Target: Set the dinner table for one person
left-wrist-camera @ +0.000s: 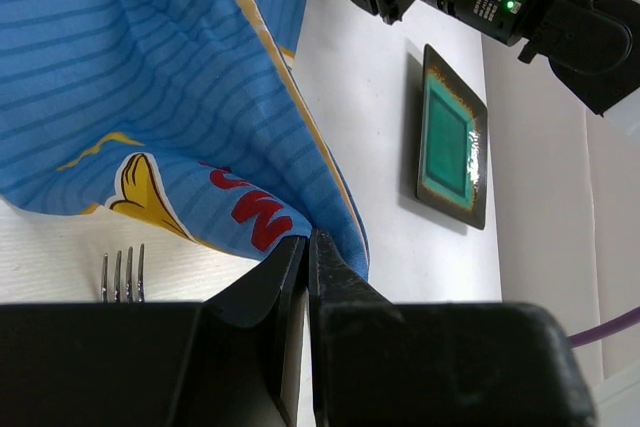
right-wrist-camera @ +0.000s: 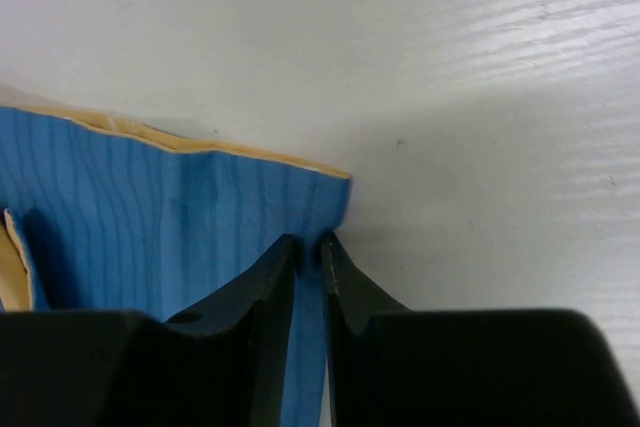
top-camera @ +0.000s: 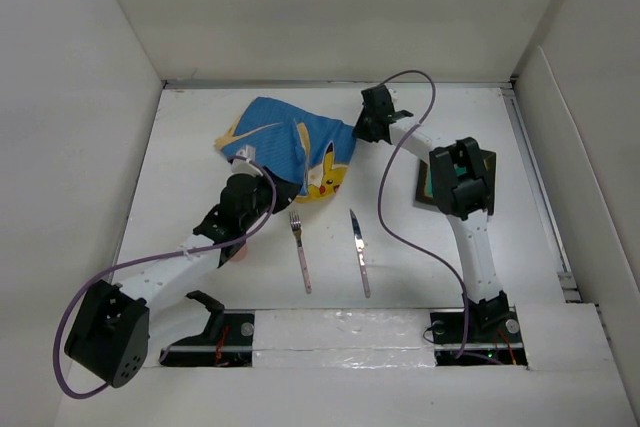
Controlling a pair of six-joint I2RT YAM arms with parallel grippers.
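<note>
Top external view: nearest the arm bases, a fork [top-camera: 299, 247] and a knife [top-camera: 359, 252] lie side by side, apart, on the dinner table [top-camera: 190, 247]. This is the white walled surface that spreads under both grippers and everything else. The fork is just right of the left arm's wrist, and the knife lies further right, between the two arms.

Ahead of the cutlery, the left gripper [top-camera: 249, 164] is clenched on the near edge of the blue cartoon-printed placemat [top-camera: 285, 137], which sits rumpled and folded, not flat. The left wrist view shows this gripper [left-wrist-camera: 307, 239] with its jaws pressed together and the cloth's yellow-trimmed hem pinched at their tips. The fork's tines [left-wrist-camera: 122, 272] are just to its left. A dark square dish with a teal centre [left-wrist-camera: 452, 137] lies ahead and to its right on the bare table.

From above, that dish [top-camera: 424, 187] is partly under the right arm's elbow.

Farthest out, the right gripper [top-camera: 358, 130] grasps the placemat's far right corner. The right wrist view shows its jaws [right-wrist-camera: 308, 242] nearly together with blue fabric [right-wrist-camera: 150, 217] between them, beside the cloth's corner. White tabletop [right-wrist-camera: 450, 67] lies beyond.
</note>
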